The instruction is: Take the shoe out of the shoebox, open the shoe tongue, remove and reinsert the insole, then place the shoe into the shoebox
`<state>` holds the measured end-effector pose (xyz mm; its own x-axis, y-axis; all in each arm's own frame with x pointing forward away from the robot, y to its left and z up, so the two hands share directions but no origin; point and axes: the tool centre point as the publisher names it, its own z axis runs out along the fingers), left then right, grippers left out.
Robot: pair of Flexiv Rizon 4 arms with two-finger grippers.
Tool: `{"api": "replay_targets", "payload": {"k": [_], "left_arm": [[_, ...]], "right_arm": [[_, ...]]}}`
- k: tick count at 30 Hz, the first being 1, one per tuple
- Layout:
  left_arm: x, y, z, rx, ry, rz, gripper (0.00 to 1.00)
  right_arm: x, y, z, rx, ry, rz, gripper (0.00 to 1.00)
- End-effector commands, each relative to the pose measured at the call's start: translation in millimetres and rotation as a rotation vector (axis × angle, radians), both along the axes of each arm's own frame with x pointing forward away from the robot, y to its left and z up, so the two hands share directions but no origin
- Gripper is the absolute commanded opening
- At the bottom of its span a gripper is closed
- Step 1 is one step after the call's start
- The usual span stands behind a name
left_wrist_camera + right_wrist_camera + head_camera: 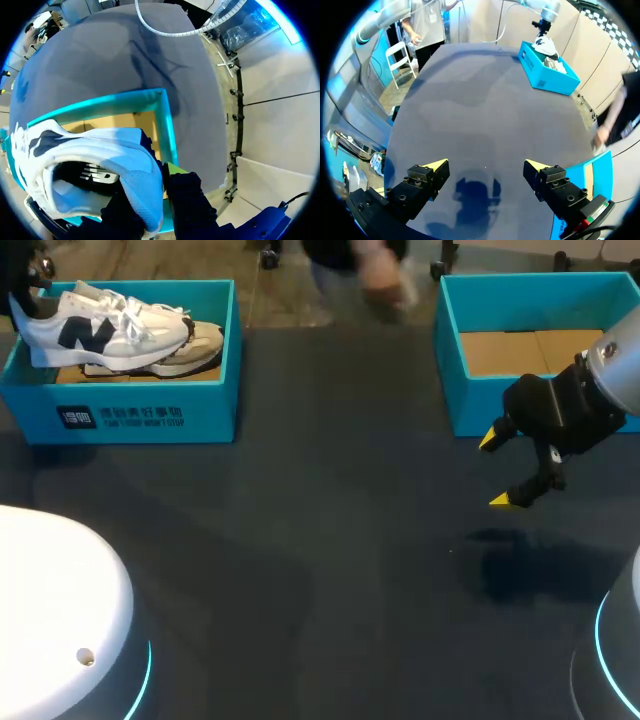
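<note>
In the head view, a teal cardboard shoebox (140, 415) is seen at the far left of the dark desk (330, 540). Two shoes are held in it. A white mesh shoe (100, 330) with a dark side mark and white laces is raised at a tilt above the rim, gripped at its heel by the left jaws. A second shoe (195, 350), beige, is laid flat beneath it on the brown cardboard floor. A second shoebox (448, 360) of the same teal is set at the far right, and its brown cardboard floor is shown. The right jaws are held just in front of it above the desk, spread wide apart with nothing between them.

In the left wrist view, the shoe (100, 150) is seen from behind. Its padded, woven heel collar is pinched between the black fingers (185, 200), so the left jaws are clenched on it. The dark opening and pale lining are exposed. Beneath and ahead, the straight teal wall of the shoebox (167, 125) and the smooth grey desk (100, 55) are visible.

In the right wrist view, the right jaws are released, and only matte desk (470, 115) is seen between the yellow tips. The shoebox (547, 80) is seen at the far end, with the shoe (547, 47) lifted over it. A corner of the second shoebox (597, 167) is seen just beside one finger.
</note>
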<state>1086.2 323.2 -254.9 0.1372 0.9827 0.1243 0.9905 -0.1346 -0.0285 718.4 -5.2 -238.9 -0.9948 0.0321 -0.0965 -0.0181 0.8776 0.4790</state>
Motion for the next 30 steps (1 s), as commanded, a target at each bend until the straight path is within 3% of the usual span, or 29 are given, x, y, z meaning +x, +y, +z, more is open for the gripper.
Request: {"api": "replay_targets", "payload": {"k": [1,4,12,30], "left_arm": [[-6.2,1.8,20.8,0.002,0.001,0.004,0.00],[-10.5,3.6,33.5,-0.005,0.047,0.019,0.00],[-20.7,4.9,62.8,0.016,0.009,0.045,0.00],[-20.7,4.9,62.8,0.016,0.009,0.045,0.00]], "right_arm": [[-0.9,0.2,-0.5,-0.001,-0.001,-0.001,1.00],[-0.9,0.2,-0.5,-0.001,-0.001,-0.001,1.00],[-0.9,0.2,-0.5,-0.001,-0.001,-0.001,1.00],[-0.9,0.2,-0.5,-0.001,-0.001,-0.001,1.00]]}}
